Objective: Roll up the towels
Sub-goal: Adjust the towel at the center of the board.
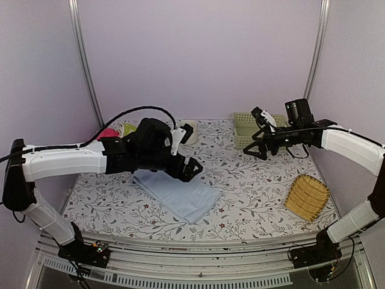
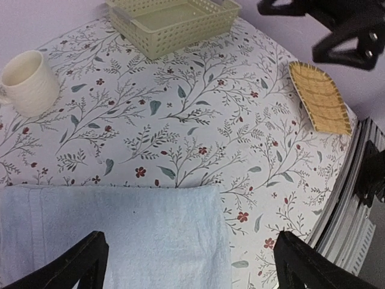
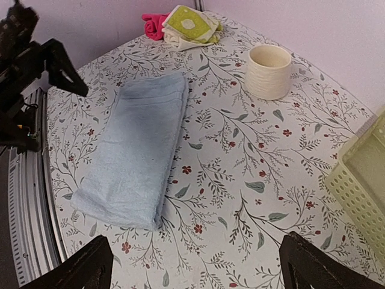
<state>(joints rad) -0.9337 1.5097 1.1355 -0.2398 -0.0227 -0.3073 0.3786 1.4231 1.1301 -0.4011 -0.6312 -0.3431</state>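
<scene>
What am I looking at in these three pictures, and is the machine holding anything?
Two robot arms, left and right, are bolted at the near edge of a table. One picture looks from above and behind them; the other two come from cameras on each wrist, so the left fingers and right fingers show. Both pairs are open and hold nothing. On the table lie a folded blue towel, not yet rolled, a patterned towel beside a pink cloth, a cup, a basket and a bamboo tray.
</scene>
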